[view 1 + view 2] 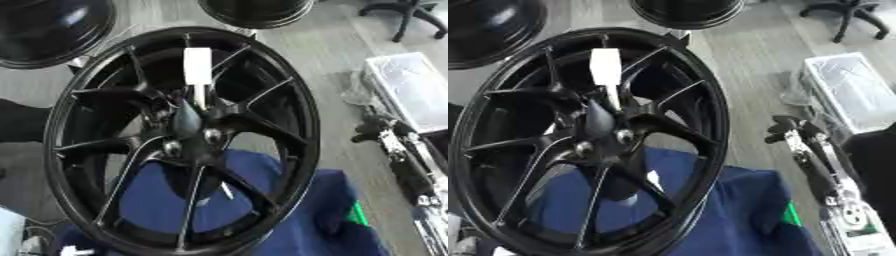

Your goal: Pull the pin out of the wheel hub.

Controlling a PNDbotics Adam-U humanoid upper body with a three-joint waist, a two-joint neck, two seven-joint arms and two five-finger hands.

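Observation:
A large black spoked wheel hub stands tilted on a blue cloth and fills most of both views. The pin has a flat white rectangular head and a thin pale stem that runs down into the hub's centre. Two shiny round spots sit just below the centre. My right hand shows as a dark shape at the end of the silver and black forearm. It hangs to the right of the rim, apart from the wheel and well away from the pin. My left hand is out of sight.
Two more black wheels lie on the grey floor, one at the upper left and one at the top centre. A clear plastic box sits at the right, with an office chair base behind it. A green piece shows by the cloth.

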